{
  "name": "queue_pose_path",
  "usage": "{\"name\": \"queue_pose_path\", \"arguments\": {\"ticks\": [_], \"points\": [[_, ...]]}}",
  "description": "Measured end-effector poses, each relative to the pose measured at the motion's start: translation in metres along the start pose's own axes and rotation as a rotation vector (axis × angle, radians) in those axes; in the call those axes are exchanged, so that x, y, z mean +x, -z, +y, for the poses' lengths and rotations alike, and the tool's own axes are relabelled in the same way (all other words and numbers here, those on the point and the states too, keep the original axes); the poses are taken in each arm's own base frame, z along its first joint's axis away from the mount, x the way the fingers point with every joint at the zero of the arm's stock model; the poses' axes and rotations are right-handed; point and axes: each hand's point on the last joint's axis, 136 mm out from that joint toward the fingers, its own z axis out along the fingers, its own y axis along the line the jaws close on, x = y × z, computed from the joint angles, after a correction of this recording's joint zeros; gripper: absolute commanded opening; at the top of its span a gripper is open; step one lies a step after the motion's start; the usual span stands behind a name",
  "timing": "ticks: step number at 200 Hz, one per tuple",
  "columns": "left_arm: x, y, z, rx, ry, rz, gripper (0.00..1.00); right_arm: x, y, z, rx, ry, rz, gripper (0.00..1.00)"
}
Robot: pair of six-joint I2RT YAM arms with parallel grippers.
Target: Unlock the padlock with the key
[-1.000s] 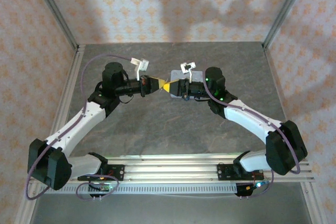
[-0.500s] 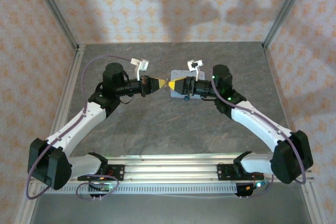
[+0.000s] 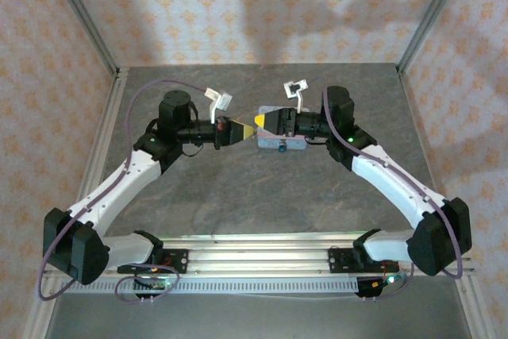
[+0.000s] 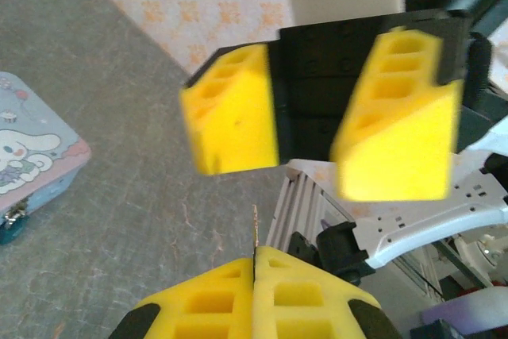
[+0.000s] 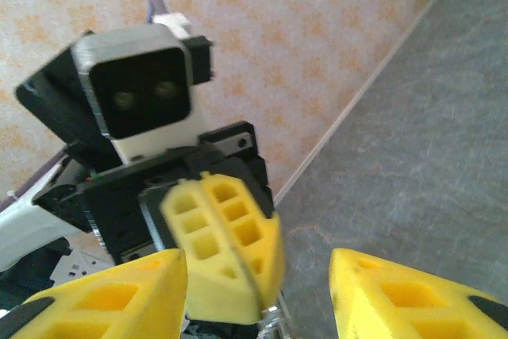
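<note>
L gripper (image 4: 254, 258) jaws pressed on key (image 4: 255, 232), only thin blade edge seen | R gripper (image 4: 309, 117) jaws spread, blurred, facing L tip | padlock (image 3: 281, 149) dark speck at tin (image 4: 36, 152) front, detail unreadable | vs 0.5 s ago: R wrist rolled, L tip nudged right | bare table (image 3: 254, 196) lower centre

Bright, even light throws soft arm shadows onto the back wall (image 3: 262, 5). Close up, the right gripper (image 4: 309, 160) is smeared by blur in the left wrist view.
</note>
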Motion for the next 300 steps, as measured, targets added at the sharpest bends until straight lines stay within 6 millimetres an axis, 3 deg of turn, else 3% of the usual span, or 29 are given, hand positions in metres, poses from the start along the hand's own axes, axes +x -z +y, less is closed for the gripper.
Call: {"name": "queue_pose_path", "arguments": {"ticks": [66, 108, 175, 186, 214, 250, 263, 271, 285, 300], "points": [[0.003, 0.0, -0.002, 0.013, -0.005, 0.014, 0.0, 0.009, -0.003, 0.002, -0.014, -0.018, 0.035, 0.47], [0.0, 0.001, -0.004, 0.014, -0.009, 0.011, 0.0, 0.011, -0.004, 0.002, -0.015, -0.019, 0.041, 0.32], [-0.001, 0.001, -0.005, 0.015, -0.012, 0.009, 0.0, 0.014, -0.005, 0.002, -0.022, -0.021, 0.046, 0.3], [-0.001, 0.001, -0.005, 0.015, -0.012, 0.009, 0.0, 0.015, -0.005, 0.003, -0.029, -0.018, 0.05, 0.25], [0.001, -0.001, -0.002, 0.01, 0.0, 0.016, 0.0, 0.016, -0.006, 0.004, -0.037, -0.019, 0.05, 0.0], [-0.001, -0.001, 0.002, -0.011, 0.012, 0.013, 0.0, 0.015, -0.006, 0.0, -0.02, -0.015, 0.042, 0.0], [-0.002, -0.001, 0.006, -0.036, 0.018, 0.004, 0.2, 0.015, -0.006, -0.005, 0.007, -0.006, 0.038, 0.0], [-0.003, -0.001, 0.01, -0.06, 0.026, -0.009, 0.27, 0.016, -0.006, -0.008, 0.029, 0.0, 0.041, 0.0], [-0.002, 0.001, 0.017, -0.101, 0.05, -0.041, 0.37, 0.018, -0.005, -0.016, 0.086, 0.013, 0.051, 0.0], [0.002, 0.007, 0.025, -0.145, 0.087, -0.094, 0.39, 0.017, -0.003, -0.027, 0.167, 0.033, 0.059, 0.0]]}}
